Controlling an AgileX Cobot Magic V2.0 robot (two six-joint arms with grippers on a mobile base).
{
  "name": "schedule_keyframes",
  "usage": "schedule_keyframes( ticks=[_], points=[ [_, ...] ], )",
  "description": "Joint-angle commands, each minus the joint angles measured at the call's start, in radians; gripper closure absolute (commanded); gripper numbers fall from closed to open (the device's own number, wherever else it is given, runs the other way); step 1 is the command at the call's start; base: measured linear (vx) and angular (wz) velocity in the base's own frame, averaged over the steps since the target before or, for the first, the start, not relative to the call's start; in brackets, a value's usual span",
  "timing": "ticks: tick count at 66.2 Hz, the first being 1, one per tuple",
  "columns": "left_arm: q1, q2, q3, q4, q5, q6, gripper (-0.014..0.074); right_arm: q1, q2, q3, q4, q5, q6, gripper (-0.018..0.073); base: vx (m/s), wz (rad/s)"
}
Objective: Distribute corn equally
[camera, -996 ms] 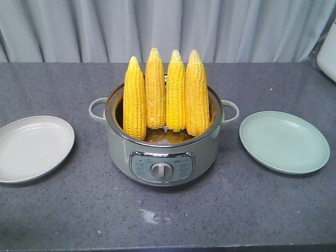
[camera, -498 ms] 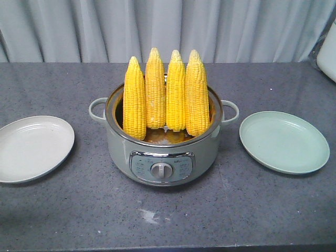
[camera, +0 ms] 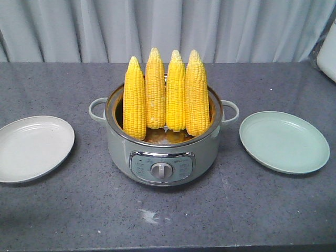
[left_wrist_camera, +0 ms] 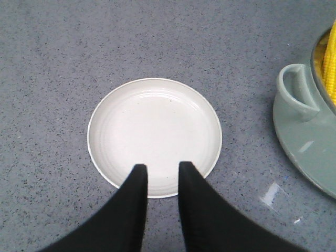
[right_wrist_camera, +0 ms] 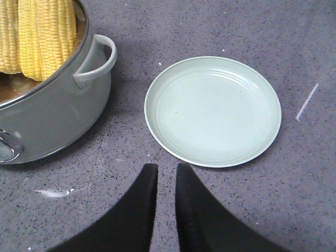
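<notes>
Several yellow corn (camera: 165, 97) cobs stand upright, tips up, in a grey-green cooker pot (camera: 163, 152) at the table's middle. A white plate (camera: 31, 149) lies to its left and a pale green plate (camera: 283, 142) to its right; both hold nothing. Neither gripper shows in the front view. In the left wrist view my left gripper (left_wrist_camera: 161, 168) hovers open over the white plate's (left_wrist_camera: 154, 131) near rim, holding nothing. In the right wrist view my right gripper (right_wrist_camera: 166, 167) hangs over bare table just short of the green plate (right_wrist_camera: 212, 110), its fingers narrowly apart and empty. Corn (right_wrist_camera: 42, 37) shows at that view's top left.
The pot has a side handle (right_wrist_camera: 97, 58) toward the green plate and another (left_wrist_camera: 296, 86) toward the white plate. A white object (camera: 328, 55) stands at the far right back edge. A grey curtain hangs behind the table. A white smear (camera: 149, 215) marks the tabletop in front of the pot.
</notes>
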Motion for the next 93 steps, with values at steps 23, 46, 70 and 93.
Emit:
schedule_keyframes(
  ticks=[23,46,70,93],
  points=[
    [-0.002,-0.004,-0.032,-0.002,-0.056,-0.011,-0.0011,-0.005,0.0,-0.032,0.004,-0.034,0.011,-0.0071,0.0,0.0],
    [-0.002,-0.004,-0.032,-0.002,-0.051,-0.012,0.0011,-0.005,0.051,-0.062,0.129,-0.037,-0.058,-0.0091,0.0,0.0],
    [-0.002,-0.004,-0.032,-0.002,-0.049,-0.012,0.002,-0.001,0.46,-0.401,0.32,0.01,-0.253,-0.0084,0.0,0.0],
    [-0.002,-0.004,-0.032,-0.002,-0.049,-0.012,0.002,0.144,0.826,-0.757,0.259,0.021,-0.281,-0.0075,0.0,0.0]
  ],
)
